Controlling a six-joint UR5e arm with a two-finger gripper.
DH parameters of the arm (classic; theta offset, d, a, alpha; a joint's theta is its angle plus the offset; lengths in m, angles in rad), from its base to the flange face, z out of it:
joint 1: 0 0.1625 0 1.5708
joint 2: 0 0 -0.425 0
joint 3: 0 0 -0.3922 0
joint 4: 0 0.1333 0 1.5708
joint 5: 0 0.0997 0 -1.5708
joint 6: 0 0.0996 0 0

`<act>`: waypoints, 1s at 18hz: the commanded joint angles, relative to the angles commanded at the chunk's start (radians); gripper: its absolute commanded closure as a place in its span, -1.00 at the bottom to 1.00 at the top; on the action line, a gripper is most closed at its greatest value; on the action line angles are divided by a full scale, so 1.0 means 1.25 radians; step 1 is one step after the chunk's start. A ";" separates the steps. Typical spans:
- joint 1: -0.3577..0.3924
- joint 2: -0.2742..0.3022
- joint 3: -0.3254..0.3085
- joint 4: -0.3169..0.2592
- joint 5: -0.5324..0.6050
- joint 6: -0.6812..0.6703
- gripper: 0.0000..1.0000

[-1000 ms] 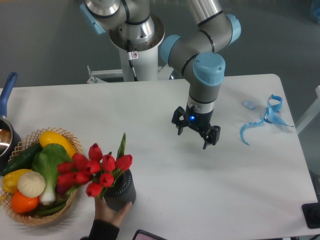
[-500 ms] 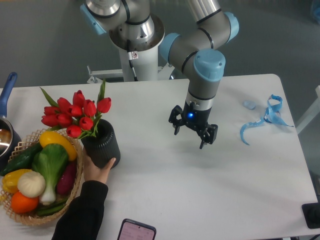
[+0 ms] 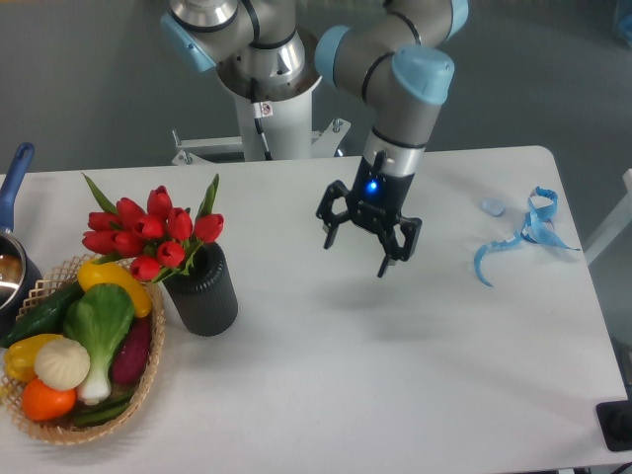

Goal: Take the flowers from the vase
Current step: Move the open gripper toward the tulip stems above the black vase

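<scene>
By the counter's [image 3: 415,395] left edge sits a wicker basket [image 3: 148,380] of vegetables, and touching or just beside its right rim stands the vase [image 3: 204,291], upright, roughly midway between the far and near edges. The flowers [image 3: 148,232] are in the vase, their red buds clustered above its mouth and leaning a little toward the left edge, out over the basket; green leaves spike up on either side of them. Their stems run nearly vertical into the vase, so the bunch's long axis is upright with a slight leftward tilt.

Well apart from them, toward the far edge and near the counter's middle, the gripper [image 3: 360,244] hangs above the bare surface with its fingers spread and holding nothing. From the fingers the bunch lies toward the left edge and slightly toward the near one. In my judgement the coming move is a long sideways crossing, then closing on the stems between buds and vase mouth.
</scene>
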State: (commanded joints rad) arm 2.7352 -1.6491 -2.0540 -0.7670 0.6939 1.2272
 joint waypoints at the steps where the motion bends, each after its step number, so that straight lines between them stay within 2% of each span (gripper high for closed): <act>1: -0.010 0.000 -0.001 0.000 -0.028 0.000 -1.00; 2: -0.017 -0.001 -0.001 0.001 -0.035 0.001 -1.00; 4: -0.050 0.016 -0.034 0.002 -0.049 0.010 -1.00; 7: -0.068 0.032 -0.063 0.001 -0.146 0.033 -1.00; 9: -0.098 0.053 -0.091 0.002 -0.150 0.043 -1.00; 11: -0.124 0.054 -0.114 0.004 -0.151 0.077 -1.00; 16: -0.189 0.030 -0.104 0.007 -0.162 0.088 -1.00; 18: -0.198 0.020 -0.102 0.015 -0.169 0.088 -1.00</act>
State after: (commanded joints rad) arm 2.4881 -1.6244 -2.1813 -0.7487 0.4832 1.3376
